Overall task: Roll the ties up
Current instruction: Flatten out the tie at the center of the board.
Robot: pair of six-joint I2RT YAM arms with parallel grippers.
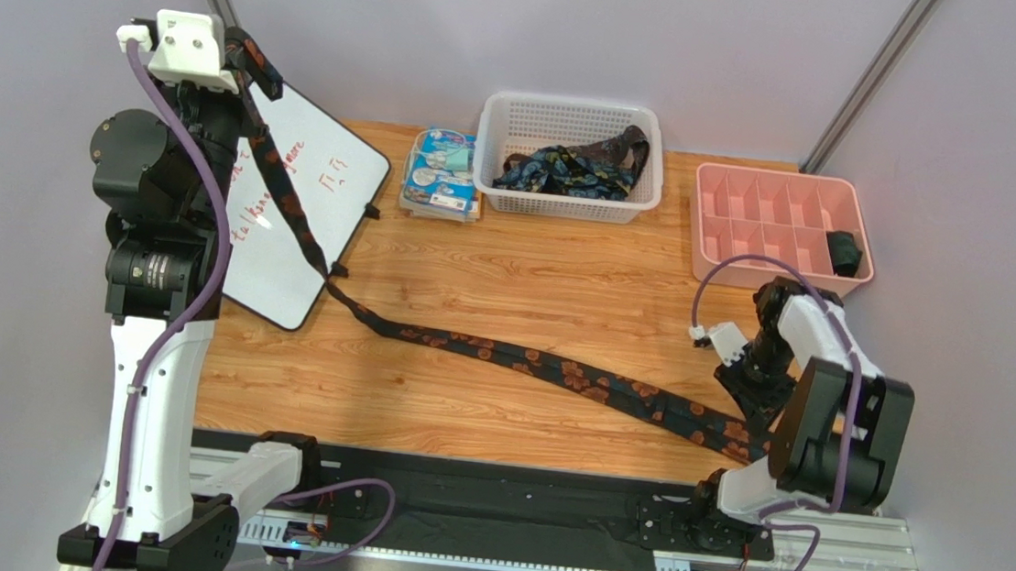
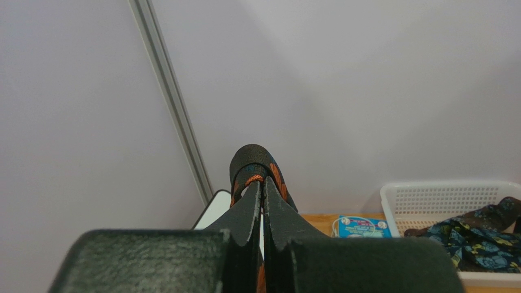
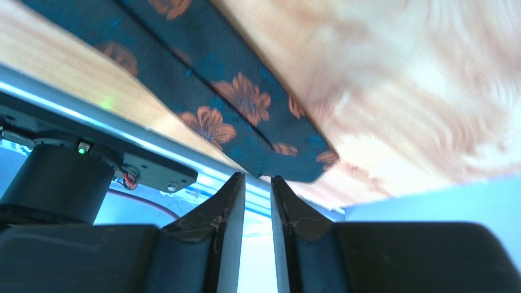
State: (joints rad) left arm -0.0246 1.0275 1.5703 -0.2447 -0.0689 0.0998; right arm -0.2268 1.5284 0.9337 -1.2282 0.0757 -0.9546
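One tie [image 1: 562, 370], dark with orange flowers, stretches across the wooden table from upper left to lower right. My left gripper [image 1: 247, 53] is raised high at the far left and is shut on the tie's narrow end [image 2: 252, 160], which loops over the fingertips of the left gripper [image 2: 262, 183]. The tie's wide pointed end [image 3: 244, 104] lies flat near the table's front edge. My right gripper [image 3: 257, 178] hovers just short of that tip, its jaws slightly apart with nothing between them. In the top view the right gripper [image 1: 745, 410] sits beside the wide end. More ties [image 1: 579, 168] lie bunched in a basket.
A white basket [image 1: 573, 115] stands at the back centre, with a blue-white packet [image 1: 442, 172] to its left. A pink divided tray [image 1: 775, 224] at the back right holds a dark rolled bundle [image 1: 844, 252]. A whiteboard [image 1: 300, 199] lies at the left under the hanging tie.
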